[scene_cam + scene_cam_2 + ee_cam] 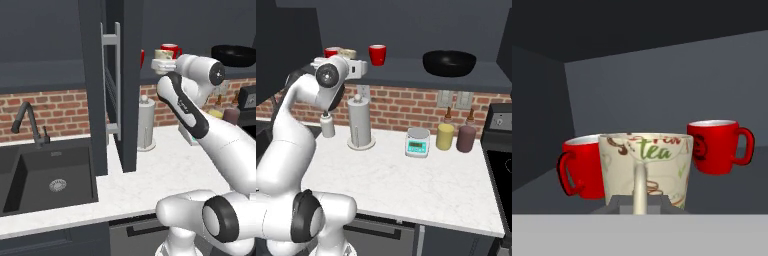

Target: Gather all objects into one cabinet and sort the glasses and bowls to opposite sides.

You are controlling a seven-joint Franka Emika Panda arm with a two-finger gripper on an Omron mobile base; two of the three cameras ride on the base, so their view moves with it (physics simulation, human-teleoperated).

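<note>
My fingers [639,202] grasp the cream-beige printed mug [646,167] inside the dark slate-grey cabinet [125,75] | two glossy red mugs [716,146] flank it on the shelf | wide glossy black bowl [449,63] sits far right | sorting looks nearly done; release remains.

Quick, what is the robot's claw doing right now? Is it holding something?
Claw: closed on the cream mug, held inside the cabinet between the two red mugs.

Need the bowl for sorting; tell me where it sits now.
The black bowl sits alone at the right end of the open cabinet shelf in the right base view, well apart from the red mug further left.
</note>
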